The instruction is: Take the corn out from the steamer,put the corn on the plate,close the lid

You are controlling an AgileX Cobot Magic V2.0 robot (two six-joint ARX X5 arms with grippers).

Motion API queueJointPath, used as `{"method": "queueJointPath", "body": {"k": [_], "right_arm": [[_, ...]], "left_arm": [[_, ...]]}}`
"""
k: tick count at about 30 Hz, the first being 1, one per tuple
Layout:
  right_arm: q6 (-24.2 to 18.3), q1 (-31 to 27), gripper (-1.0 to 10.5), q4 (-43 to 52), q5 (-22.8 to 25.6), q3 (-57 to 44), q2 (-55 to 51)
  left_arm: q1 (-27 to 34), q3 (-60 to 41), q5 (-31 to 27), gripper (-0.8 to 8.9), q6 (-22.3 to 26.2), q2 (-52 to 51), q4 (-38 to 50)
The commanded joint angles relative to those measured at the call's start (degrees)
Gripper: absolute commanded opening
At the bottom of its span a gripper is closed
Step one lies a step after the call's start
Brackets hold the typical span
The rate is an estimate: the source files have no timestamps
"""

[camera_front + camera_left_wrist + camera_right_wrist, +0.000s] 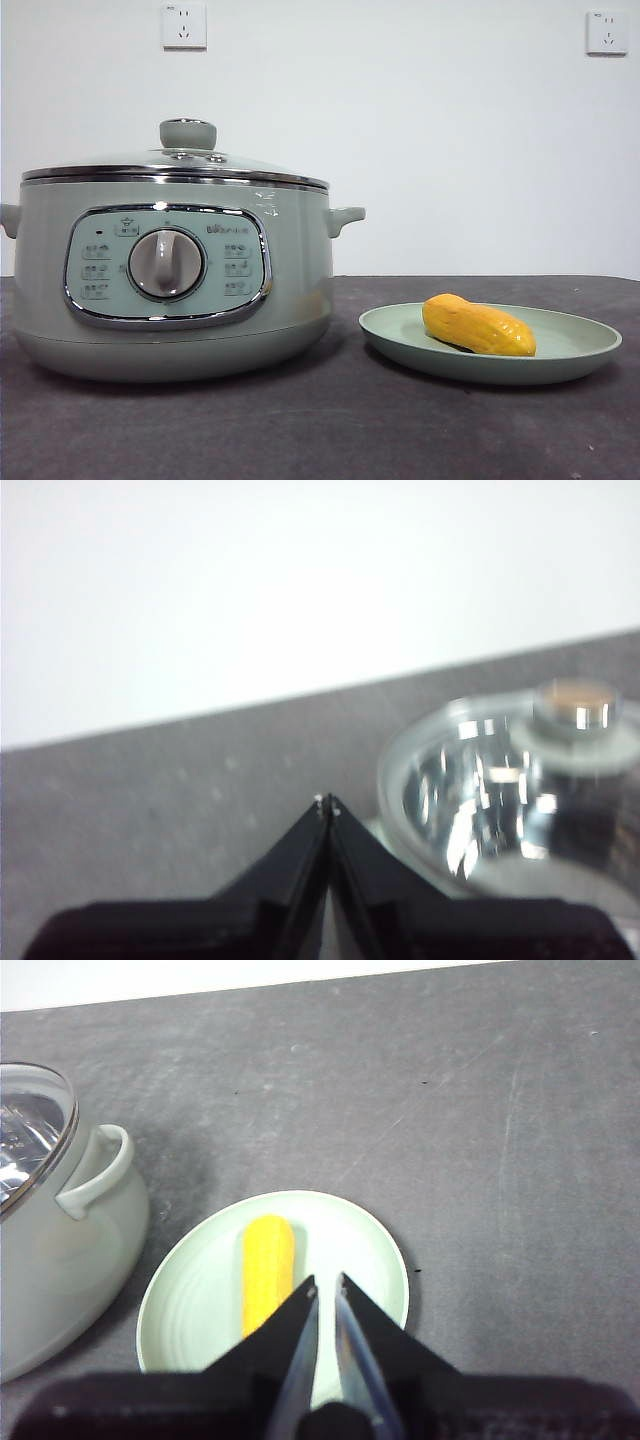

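The sage-green steamer (170, 280) stands at the left in the front view, its glass lid (180, 165) on top, closed. The yellow-orange corn (478, 326) lies on the pale-green plate (575, 362) to the right of the steamer. Neither arm shows in the front view. In the left wrist view my left gripper (328, 802) is shut and empty, raised beside the lid (500, 800). In the right wrist view my right gripper (326, 1283) is shut and empty, high above the plate (190, 1300), with the corn (267, 1270) and the steamer (60, 1250) below.
The dark grey tabletop (330, 430) runs under everything. A white wall with two sockets (184, 25) stands behind. The steamer's side handle (100, 1170) sticks out toward the plate.
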Motion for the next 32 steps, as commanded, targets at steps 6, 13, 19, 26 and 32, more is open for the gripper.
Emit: {"method": "queueJointPath", "body": {"k": [6,13,19,26,32], "right_arm": [[0.52,0.13,0.3,0.11,0.24,-0.37,-0.02],[0.52,0.11,0.3,0.11,0.22,-0.37,-0.02],[0.52,0.13,0.3,0.02,0.22,-0.37,-0.02],[0.52,0.13,0.3,0.04,0.22,-0.37,-0.02],[0.52,0.13,0.3,0.04,0.22,-0.37,-0.02]], "left_arm": [[5.31,-14.03,1.2,-0.03,-3.15,-6.78,2.08],[7.17,-19.98,1.11,-0.03,-5.9,-11.34,1.84],[7.26,-20.17,1.11,-0.03,-7.32,-11.3,2.27],[7.26,-20.17,1.11,-0.03,-7.32,-11.28,2.27],[7.26,-20.17,1.11,-0.04,-7.32,-11.28,2.27]]}}
